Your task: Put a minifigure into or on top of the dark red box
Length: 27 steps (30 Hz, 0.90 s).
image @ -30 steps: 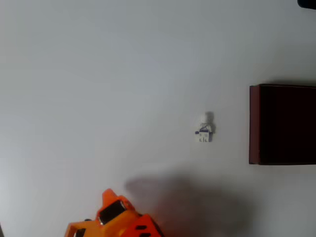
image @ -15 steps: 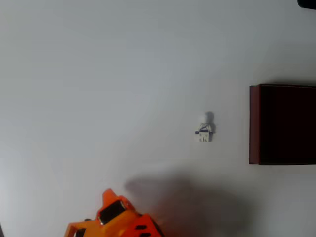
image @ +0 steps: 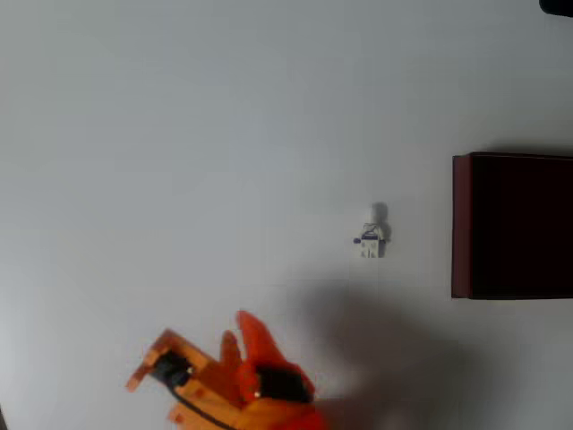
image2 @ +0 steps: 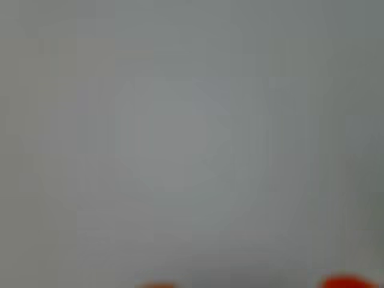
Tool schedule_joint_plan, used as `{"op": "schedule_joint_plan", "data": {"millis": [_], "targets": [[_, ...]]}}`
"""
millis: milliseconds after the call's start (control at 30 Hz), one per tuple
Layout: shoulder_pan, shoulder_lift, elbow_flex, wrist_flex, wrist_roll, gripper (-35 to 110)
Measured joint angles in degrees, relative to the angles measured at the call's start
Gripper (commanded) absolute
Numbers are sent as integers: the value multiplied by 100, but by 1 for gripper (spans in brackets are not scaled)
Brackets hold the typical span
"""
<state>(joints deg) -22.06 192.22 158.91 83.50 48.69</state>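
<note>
Two task items on a pale counter [image: 179, 134], overhead view: small white figure [image: 372, 238] lying free in the open, right of centre; dark red box [image: 461, 224] at the right edge, well apart from the figure, nothing visible in its near-black inside.

Orange arm at bottom edge, claw [image: 246, 333] pointing up-picture. Changed within the last second: formerly low at the frame edge and idle, now swung upward and rightward, fingertips further into the counter area, shadow shifted toward the figure. Figure and box unmoved throughout. Judged as the opening of the reach; pickup not yet begun, transfer to the box entirely outstanding. Claw well short of the figure, down and to the left of it.

Claw condition: cannot tell whether spread or clenched; orange fingers overlap in the overhead view. Nothing seen between them.

Hidden or unclear: box cut off by the right edge, far wall out of frame. Arm base cut off at the bottom. Wrist view heavily blurred, plain grey surface with two orange-red tips [image2: 348, 282] at the lower edge. Figure's markings too small to read.
</note>
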Motion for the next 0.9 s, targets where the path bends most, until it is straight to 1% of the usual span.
{"op": "schedule_joint_plan", "data": {"millis": [67,133,200,300,433,567,733,900], "targets": [[352,0,-79,79,1081,18],[668,-70,-88,-53,1872,18],[984,-422,-176,-158,2338,18],[1354,-1424,-659,-220,2733,19],[1749,-3498,-1696,-308,2865,19],[2048,-5115,-2153,-809,2936,19],[2312,-6170,-2232,-1521,2944,19],[2786,-6935,-2382,-1960,2654,20]]}}
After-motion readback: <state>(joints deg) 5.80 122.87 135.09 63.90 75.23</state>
